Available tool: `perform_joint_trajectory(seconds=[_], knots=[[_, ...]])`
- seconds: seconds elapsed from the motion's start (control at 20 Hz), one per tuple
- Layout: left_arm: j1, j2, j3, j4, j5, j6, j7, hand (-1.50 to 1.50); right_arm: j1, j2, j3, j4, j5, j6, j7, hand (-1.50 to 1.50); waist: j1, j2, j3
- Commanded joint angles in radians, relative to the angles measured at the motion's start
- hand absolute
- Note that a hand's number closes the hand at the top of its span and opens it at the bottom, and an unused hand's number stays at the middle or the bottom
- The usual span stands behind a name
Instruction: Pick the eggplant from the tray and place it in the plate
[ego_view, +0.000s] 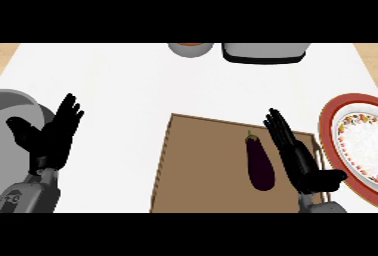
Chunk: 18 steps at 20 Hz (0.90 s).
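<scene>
**Two open hands, eggplant on the tray**

From the head view, take the brown tray (199, 175) as your landmark. Your eggplant (259, 164) lies on its right half, stem end toward the far edge, dark body running toward you. Your right hand (299, 160) is over the tray's right side, just beside the eggplant on its right, fingers straight and spread, thumb jutting right, nothing held. You cannot tell from here whether it touches the eggplant.

Right of the tray sits the plate (332, 112), red-rimmed with a patterned band, cut off by the view's edge.

Well left of the tray, your left hand (50, 135) rests open, fingers up, over the white counter (125, 85), partly in front of a grey round object (16, 102).

Beyond the tray's far edge you see a grey bowl (190, 49) and a pale, dark-based container (264, 52), both clipped at the top.
</scene>
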Motion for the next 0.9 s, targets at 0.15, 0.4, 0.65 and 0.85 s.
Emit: perform_joint_trajectory(seconds=[0.15, 0.4, 0.65, 0.85], knots=[[-0.052, 0.048, -0.038, 0.021, -0.067, -0.050, -0.011, 0.00, -0.233, -0.154, -0.014, 0.089, -0.132, 0.319, 0.180, 1.50, 0.025, -0.048, 0.013], [-0.040, 0.005, -0.093, 0.005, -0.084, -0.057, -0.012, 0.00, -0.309, -0.272, -0.072, 0.226, 0.169, 0.152, -0.023, -1.50, 0.026, -0.045, 0.015], [-0.070, -0.002, -0.068, 0.037, -0.105, -0.065, -0.033, 0.00, -0.331, -0.270, -0.079, 0.520, 0.114, 0.416, -0.322, -1.50, 0.018, -0.048, 0.014], [-0.028, 0.055, -0.030, -0.022, -0.069, -0.114, 0.002, 0.00, -0.298, -0.348, 0.019, 0.451, 0.275, 0.420, -0.382, -1.50, 0.017, -0.054, 0.014]])
